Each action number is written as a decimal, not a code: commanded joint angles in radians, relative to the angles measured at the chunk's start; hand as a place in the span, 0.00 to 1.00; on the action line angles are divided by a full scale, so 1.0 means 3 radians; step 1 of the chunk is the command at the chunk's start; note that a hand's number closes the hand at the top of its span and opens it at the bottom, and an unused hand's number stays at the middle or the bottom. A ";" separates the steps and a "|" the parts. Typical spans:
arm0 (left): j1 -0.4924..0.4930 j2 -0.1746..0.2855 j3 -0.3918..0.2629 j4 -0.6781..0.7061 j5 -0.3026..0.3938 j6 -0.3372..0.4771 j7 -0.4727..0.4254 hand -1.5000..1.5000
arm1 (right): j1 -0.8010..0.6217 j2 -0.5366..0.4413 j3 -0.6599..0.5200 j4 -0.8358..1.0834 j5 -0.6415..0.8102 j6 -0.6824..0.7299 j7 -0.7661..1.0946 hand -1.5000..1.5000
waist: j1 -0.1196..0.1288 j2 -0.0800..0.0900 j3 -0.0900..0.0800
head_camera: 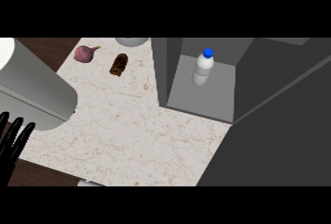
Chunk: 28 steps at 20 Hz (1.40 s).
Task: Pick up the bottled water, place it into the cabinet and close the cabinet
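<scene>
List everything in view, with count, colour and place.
bottled water: one, white with a blue cap, upright inside the cabinet
cabinet: one, grey, open, far right of the counter
cabinet door: one, dark grey, swung open at right
purple vegetable: one, far left of the counter
brown item: one, just right of the vegetable
round grey object: one, cut off by the top edge
counter: one, marbled beige, centre
left robot hand: one, black, open, resting at the left edge, fingers up
</scene>
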 commanded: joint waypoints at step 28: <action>-0.0145 0.0123 0.0188 0.0104 0.0124 -0.0236 0.0020 0.00 | -0.0423 0.0450 0.0026 0.0305 -0.0499 -0.0110 0.0421 1.00 | 0.0142 0.0169 0.0012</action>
